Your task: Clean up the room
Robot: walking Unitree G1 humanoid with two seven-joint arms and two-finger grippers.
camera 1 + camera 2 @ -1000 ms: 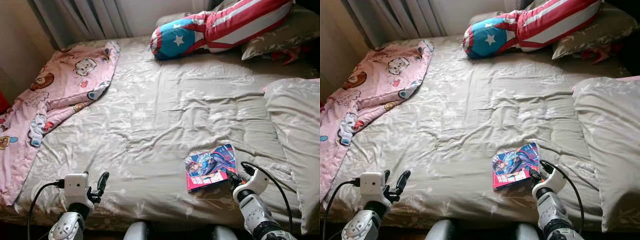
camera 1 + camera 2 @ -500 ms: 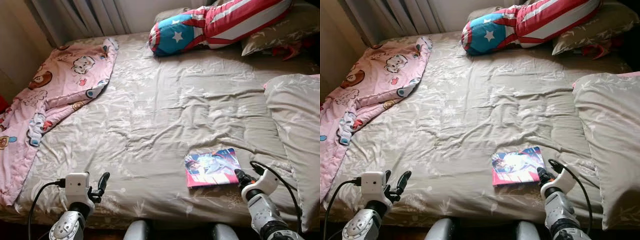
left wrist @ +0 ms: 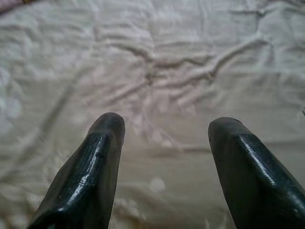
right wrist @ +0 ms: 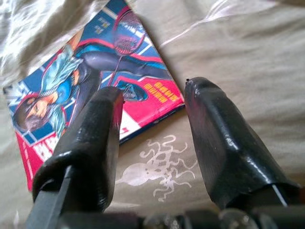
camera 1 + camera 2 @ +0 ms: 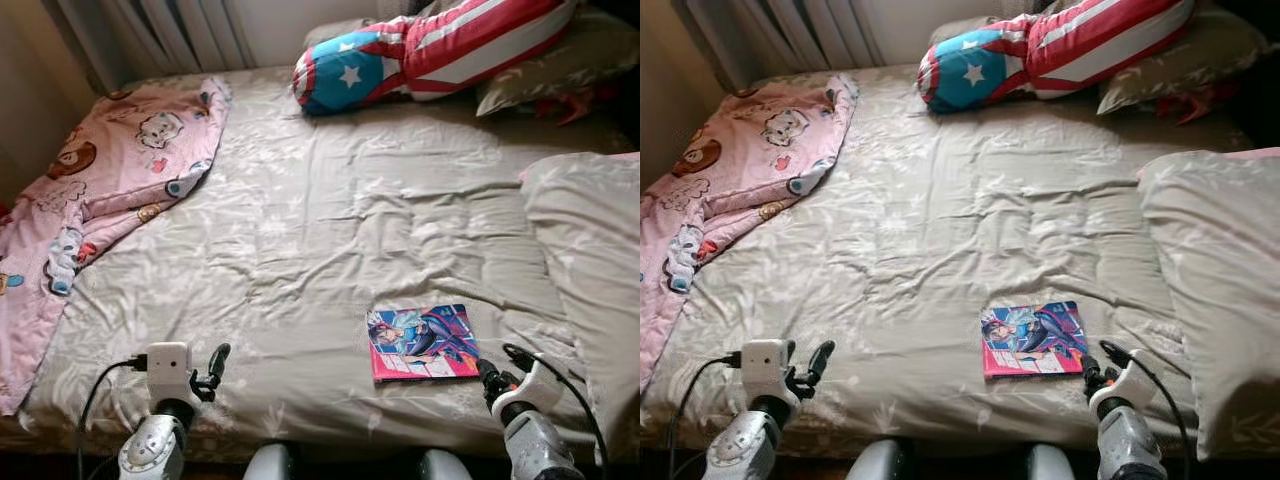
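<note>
The comic book [image 5: 422, 343] lies flat on the bed [image 5: 330, 230] at 5 o'clock. The right gripper [image 4: 152, 102] (fingers parted, holding nothing) hovers just beside its near corner. The left gripper [image 3: 164, 126] hovers open at 7 o'clock.

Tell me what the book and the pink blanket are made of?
The book looks like paper with a glossy printed cover: light shines off its colourful picture. The pink blanket looks like soft, matte cloth, probably cotton or fleece: it folds, wrinkles and drapes over the bed's edge.

On the bed [image 5: 330, 230] lie one comic book [image 5: 422, 342], one pink blanket [image 5: 110, 170], one star-striped cushion [image 5: 430, 50] and two grey pillows [image 5: 590, 260].
</note>
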